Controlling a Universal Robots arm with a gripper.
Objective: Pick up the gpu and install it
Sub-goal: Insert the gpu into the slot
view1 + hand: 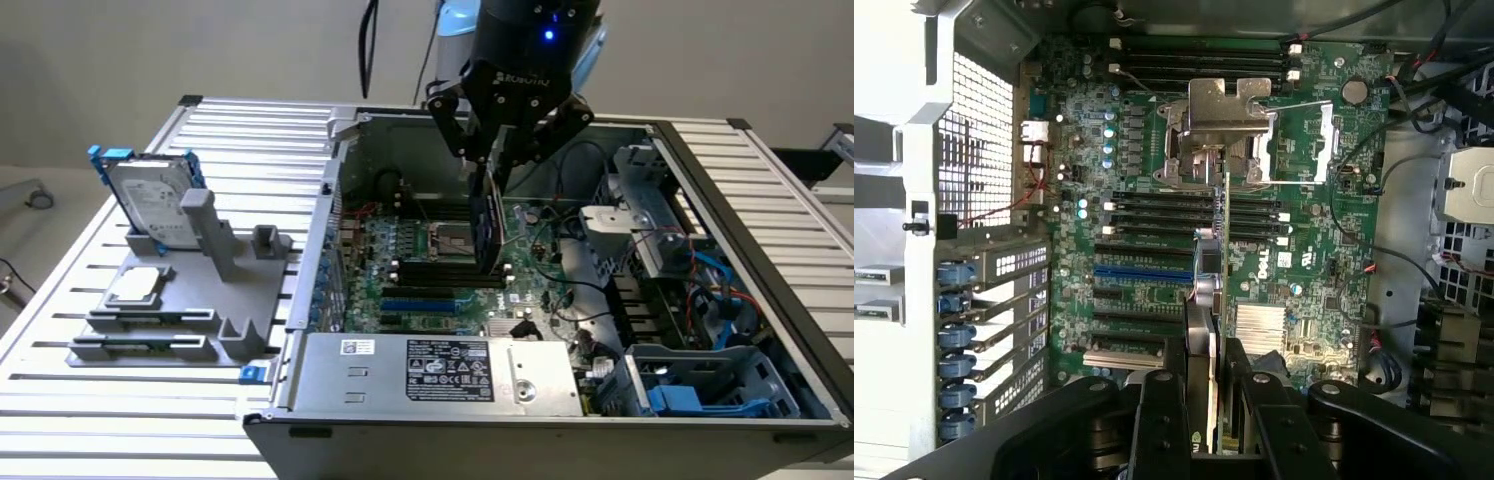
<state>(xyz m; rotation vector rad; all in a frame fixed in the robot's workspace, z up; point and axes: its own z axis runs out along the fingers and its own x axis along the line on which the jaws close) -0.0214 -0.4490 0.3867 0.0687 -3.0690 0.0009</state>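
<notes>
**Item:** gpu (491, 228), the task piece.
**Loc:** inside open PC case (747, 190), stood on edge over motherboard (424, 262), just to the exterior view's right of the CPU socket (447, 240), above the black slots.
**Gripper** (505, 150): pointing straight down, jaws clenched on gpu's top edge.
**Other stock:** hard drive (144, 195) & processor chip (136, 287) on grey rack (214, 300), tabletop (80, 400), exterior view's left, well apart.
**Risks (my guess):**
- Card off-line w/ slot, so contacts jam or bend.
- Thin card pivoting in the grip.
- Bracket catching far case wall.
- Loose wires (583, 292) snagging.

**Unclear:** card's bottom edge, and whether it touches a slot. Wrist view has card edge-on, faces unseen. Arm cut off up top.
</notes>
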